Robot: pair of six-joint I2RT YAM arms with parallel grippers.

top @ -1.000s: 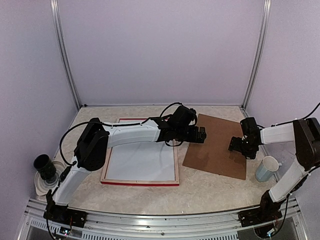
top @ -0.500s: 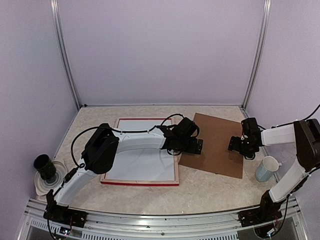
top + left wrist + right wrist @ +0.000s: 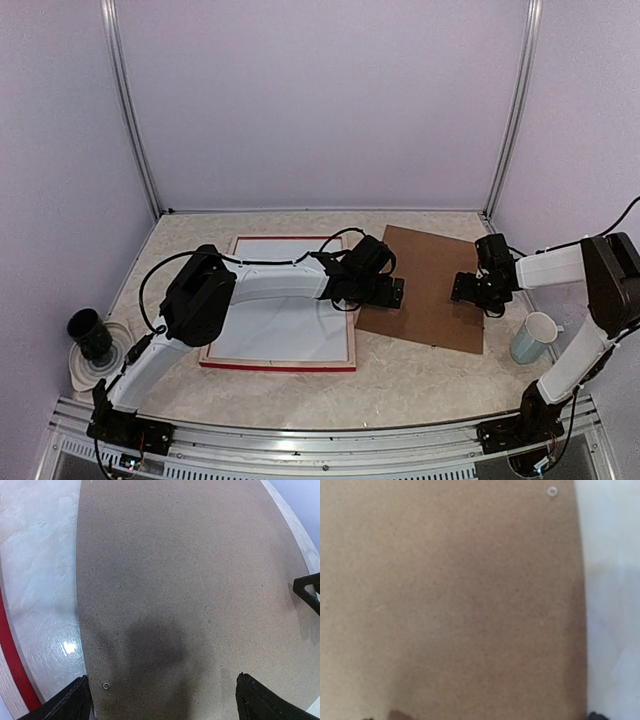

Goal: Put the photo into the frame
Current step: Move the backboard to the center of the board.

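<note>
With left gripper [image 3: 165,700] and right gripper [image 3: 463,290] spread wide and empty, the backing board [image 3: 425,262] is best gripped at opposite edges, kept level.

Marbled table [image 3: 420,380] — bearing frame [image 3: 280,366], brown board [image 3: 430,285], mug [image 3: 533,338].

You will find no text, label, brand, number or sign that can be read here. The brown board [image 3: 430,300], the red frame [image 3: 280,367] and the pale cup [image 3: 533,337] show you only plain surfaces.
</note>
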